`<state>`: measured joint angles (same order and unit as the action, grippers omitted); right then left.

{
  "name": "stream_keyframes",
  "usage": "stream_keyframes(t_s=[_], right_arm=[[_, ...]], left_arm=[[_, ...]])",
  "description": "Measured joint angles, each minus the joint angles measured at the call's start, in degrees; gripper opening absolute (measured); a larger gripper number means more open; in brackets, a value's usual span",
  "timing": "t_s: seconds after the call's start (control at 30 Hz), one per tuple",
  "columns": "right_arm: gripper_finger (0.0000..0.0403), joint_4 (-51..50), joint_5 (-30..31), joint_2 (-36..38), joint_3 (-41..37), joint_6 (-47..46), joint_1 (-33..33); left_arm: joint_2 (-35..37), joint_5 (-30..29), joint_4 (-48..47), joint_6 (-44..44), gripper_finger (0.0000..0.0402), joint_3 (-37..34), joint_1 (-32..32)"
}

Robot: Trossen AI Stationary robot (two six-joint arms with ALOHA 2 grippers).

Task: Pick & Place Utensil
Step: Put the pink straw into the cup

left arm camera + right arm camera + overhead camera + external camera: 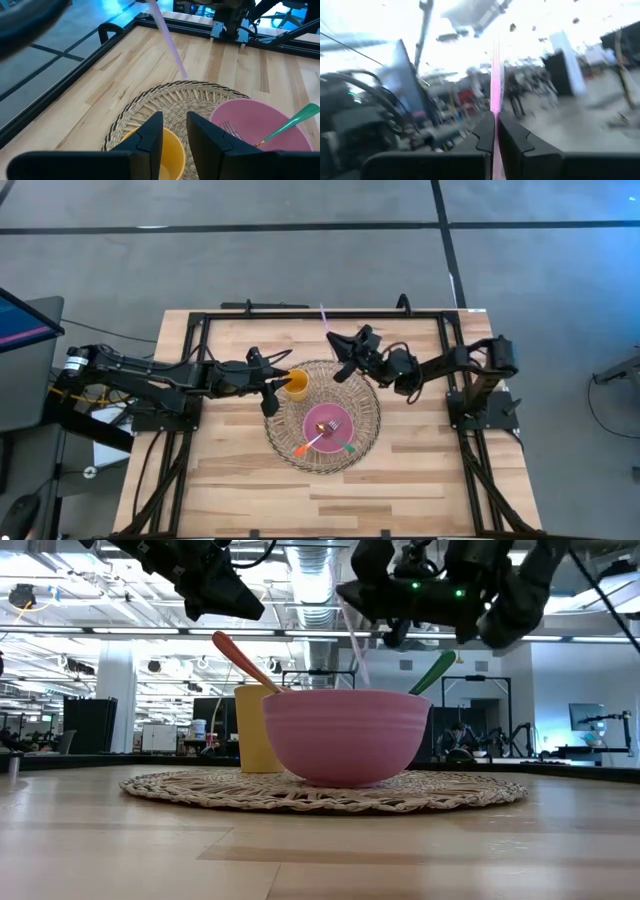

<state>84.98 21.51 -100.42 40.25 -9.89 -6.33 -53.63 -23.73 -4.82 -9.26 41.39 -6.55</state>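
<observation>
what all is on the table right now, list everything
table: one, light wood, under everything
mat: one, woven straw, table centre
bowl: one, pink, on the mat
cup: one, yellow, on the mat beside the bowl
fork: one, silver tines, in the bowl
green-handled utensil: one, leaning in the bowl
orange-handled utensil: one, leaning in the bowl
pink utensil: one, held by the right end effector
left end effector: open, above the cup
right end effector: shut on the pink utensil

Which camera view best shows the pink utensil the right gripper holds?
The left wrist view: the pink utensil slants clear above the table. The right wrist view shows it pinched in the right gripper, the low view only a thin stick, the high view a faint sliver.
</observation>
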Motion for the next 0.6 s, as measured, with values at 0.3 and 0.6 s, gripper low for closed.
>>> stream_keyframes(t_s=[0.3, 0.6], right_arm=[[0.0008, 4.5, -5.0, -9.2, 8.8, 1.2, 0.1], [0.0008, 4.6, -9.8, -16.3, 19.8, 5.9, 0.2]], left_arm=[[0.0, 0.0, 0.2, 0.3, 0.0088, 0.0, 0.0], [0.0, 0.0, 0.3, 0.4, 0.0088, 0.0, -0.2]])
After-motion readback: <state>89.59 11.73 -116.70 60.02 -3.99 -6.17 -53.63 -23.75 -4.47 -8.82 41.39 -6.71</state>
